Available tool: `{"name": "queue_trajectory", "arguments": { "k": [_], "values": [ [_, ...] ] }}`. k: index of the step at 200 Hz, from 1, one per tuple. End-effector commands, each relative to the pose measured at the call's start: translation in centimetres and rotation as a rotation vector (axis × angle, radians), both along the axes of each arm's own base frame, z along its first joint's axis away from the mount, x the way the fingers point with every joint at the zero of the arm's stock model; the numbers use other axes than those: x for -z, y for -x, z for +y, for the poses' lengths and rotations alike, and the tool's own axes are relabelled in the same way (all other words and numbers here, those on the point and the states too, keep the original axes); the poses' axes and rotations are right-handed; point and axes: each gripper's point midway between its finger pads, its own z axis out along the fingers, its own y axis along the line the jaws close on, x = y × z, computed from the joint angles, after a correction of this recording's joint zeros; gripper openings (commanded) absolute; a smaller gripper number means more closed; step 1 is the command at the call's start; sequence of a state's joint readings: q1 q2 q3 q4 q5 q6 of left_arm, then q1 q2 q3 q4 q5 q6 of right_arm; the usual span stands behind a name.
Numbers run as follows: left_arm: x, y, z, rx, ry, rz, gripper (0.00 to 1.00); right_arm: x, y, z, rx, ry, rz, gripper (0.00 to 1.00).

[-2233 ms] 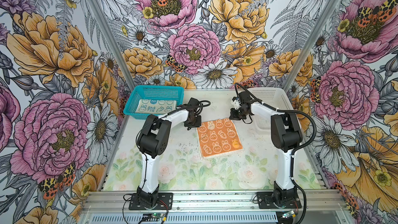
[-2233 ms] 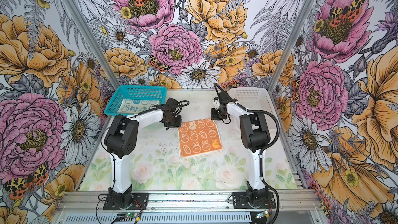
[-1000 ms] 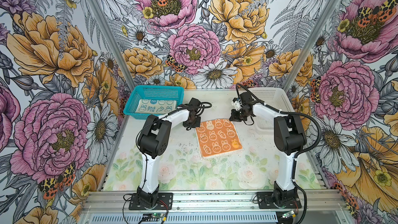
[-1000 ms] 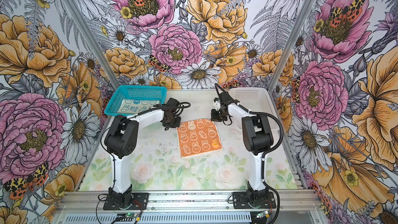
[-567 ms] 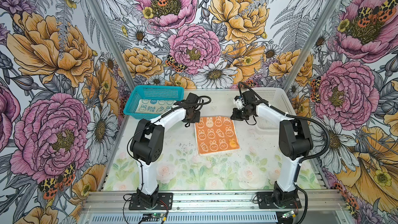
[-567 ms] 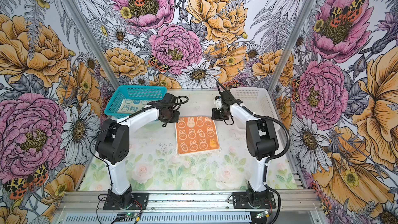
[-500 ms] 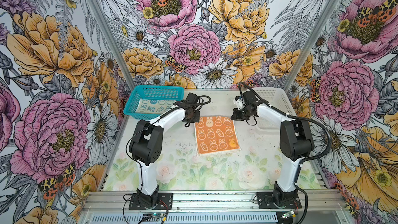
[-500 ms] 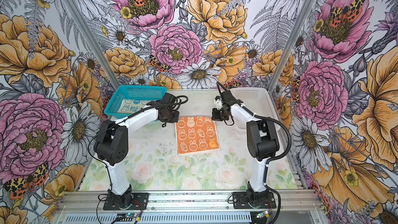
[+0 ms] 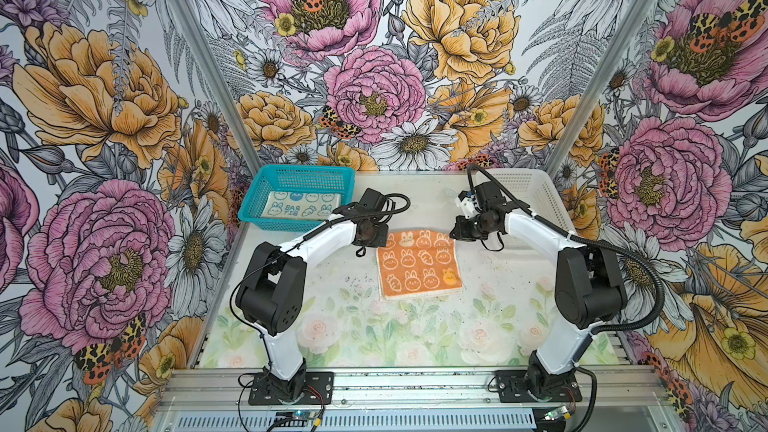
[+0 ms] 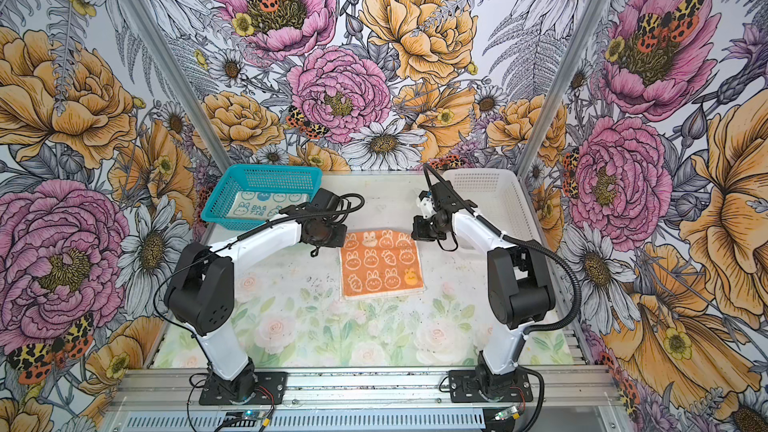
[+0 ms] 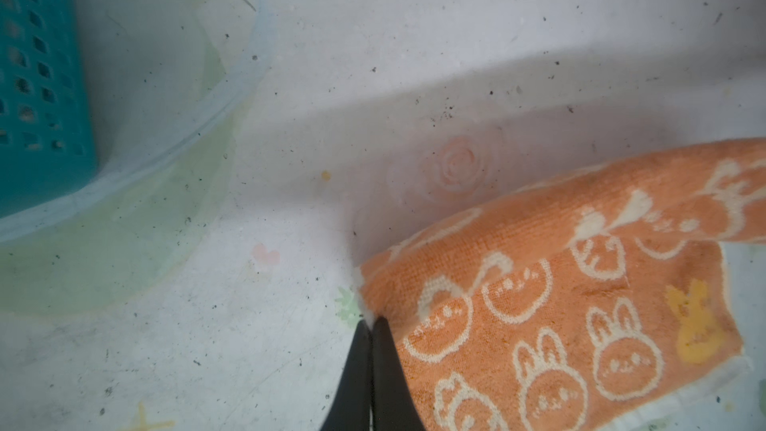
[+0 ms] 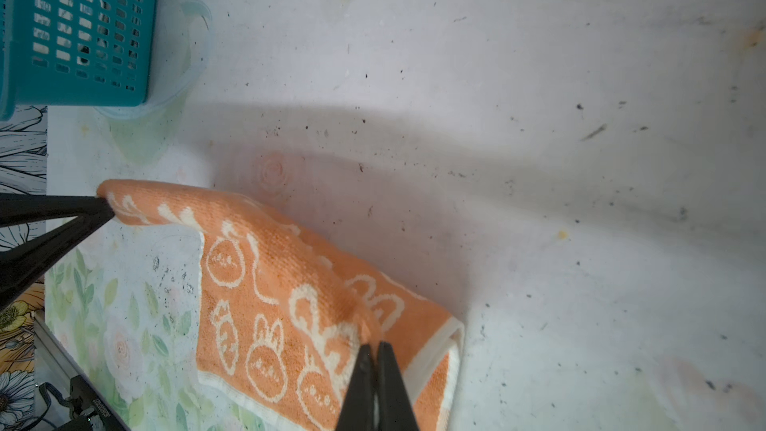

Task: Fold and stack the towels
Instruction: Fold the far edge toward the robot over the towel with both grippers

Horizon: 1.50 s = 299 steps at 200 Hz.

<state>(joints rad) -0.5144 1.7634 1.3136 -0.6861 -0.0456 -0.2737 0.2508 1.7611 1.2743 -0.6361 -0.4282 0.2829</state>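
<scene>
An orange towel (image 9: 419, 268) (image 10: 380, 265) with white bunnies lies in the middle of the table, and it looks doubled over. Its far edge is raised. My left gripper (image 9: 377, 238) (image 11: 373, 322) is shut on the far left corner. My right gripper (image 9: 455, 234) (image 12: 375, 346) is shut on the far right corner of the same orange towel (image 12: 290, 304) (image 11: 559, 325). In the right wrist view the left gripper's fingers (image 12: 83, 211) pinch the other corner. A cream towel (image 9: 299, 207) with blue bunnies lies in the teal basket (image 9: 297, 172).
The teal basket (image 10: 266, 170) (image 11: 37, 76) (image 12: 74, 26) stands at the back left, close behind my left wrist. A white mesh basket (image 9: 536, 193) (image 10: 494, 193) stands at the back right, behind my right arm. Flowered walls close in the table on three sides.
The orange towel has turned from slanted to nearly square with the table. My left arm's elbow has swung out to the left. Both grippers have kept their hold on the far corners.
</scene>
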Motion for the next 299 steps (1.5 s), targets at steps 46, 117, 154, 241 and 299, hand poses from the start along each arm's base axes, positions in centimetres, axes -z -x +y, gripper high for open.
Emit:
{"name": "queue_trajectory", "arguments": {
  "k": [46, 117, 154, 241, 299],
  "values": [
    [0.6, 3.4, -0.2, -0.03, 0.043, -0.007, 0.0, -0.3, 3.1, 0.4, -0.006, -0.014, -0.004, 0.0],
    [-0.2, 4.9, 0.6, -0.052, 0.062, -0.043, 0.0, -1.6, 3.9, 0.3, -0.008, -0.028, -0.034, 0.0],
    [-1.3, 5.4, 0.2, -0.048, 0.09, -0.062, 0.0, -2.4, 4.1, 0.3, -0.005, -0.037, -0.051, 0.0],
    [2.1, 10.3, -0.5, -0.05, 0.144, 0.011, 0.0, 0.4, 8.4, -0.3, -0.007, -0.01, 0.017, 0.0],
    [3.3, 11.9, -1.6, -0.05, 0.192, 0.035, 0.0, 3.2, 10.2, -0.7, 0.044, -0.008, 0.069, 0.0]
  ]
}}
